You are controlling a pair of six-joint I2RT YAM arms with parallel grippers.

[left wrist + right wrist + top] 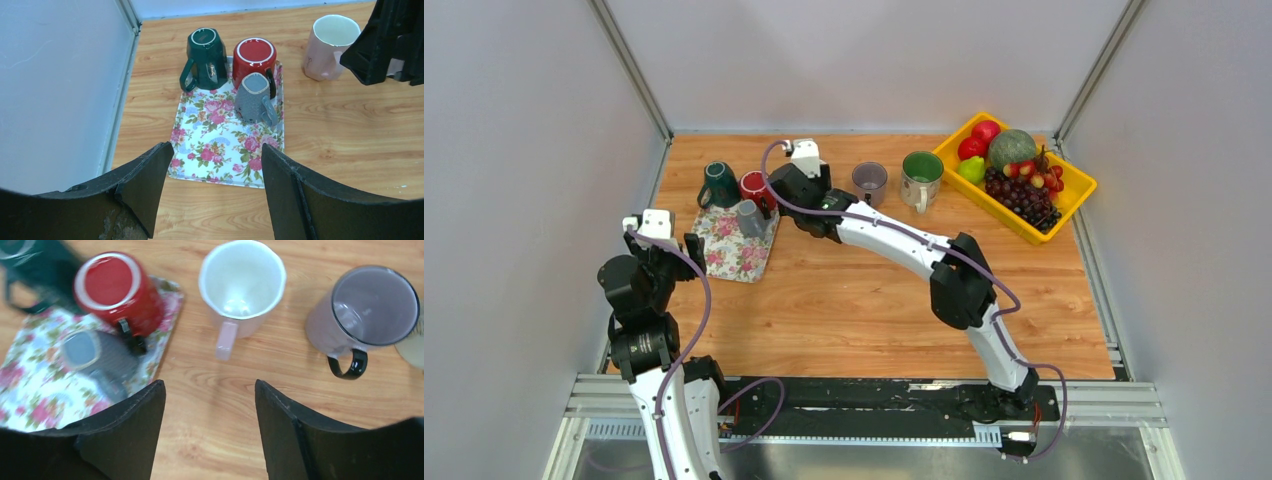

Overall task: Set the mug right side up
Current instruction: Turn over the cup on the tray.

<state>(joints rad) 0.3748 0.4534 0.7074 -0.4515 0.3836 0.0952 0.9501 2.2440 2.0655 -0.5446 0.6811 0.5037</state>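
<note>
Pale pink, the mug [242, 285] stands mouth up on the bare tabletop [854, 300], near the far right corner of the flowered tray [215, 135], handle towards the arms. The right gripper [209, 390] hovers over it with its jaws well apart and nothing between them, so this mug looks done and set free. The left gripper [217, 147] waits at the tray's near edge, also spread wide and empty.

What is left, by my reading, is on the tray: three mugs there sit base up.

Count:
- Mugs, six. Three upside down at the tray's far end: a dark green mug [205, 55], a red mug [253, 57] and a grey mug [254, 97] in front of the red one. Three upright along the tabletop's far edge: the pink one, a purple-grey mug [372, 310] and a green-lined mug [921, 175].
- One tray, towards the far left corner.
- One yellow basket [1067, 207] of fruit, in the far right corner.
</note>
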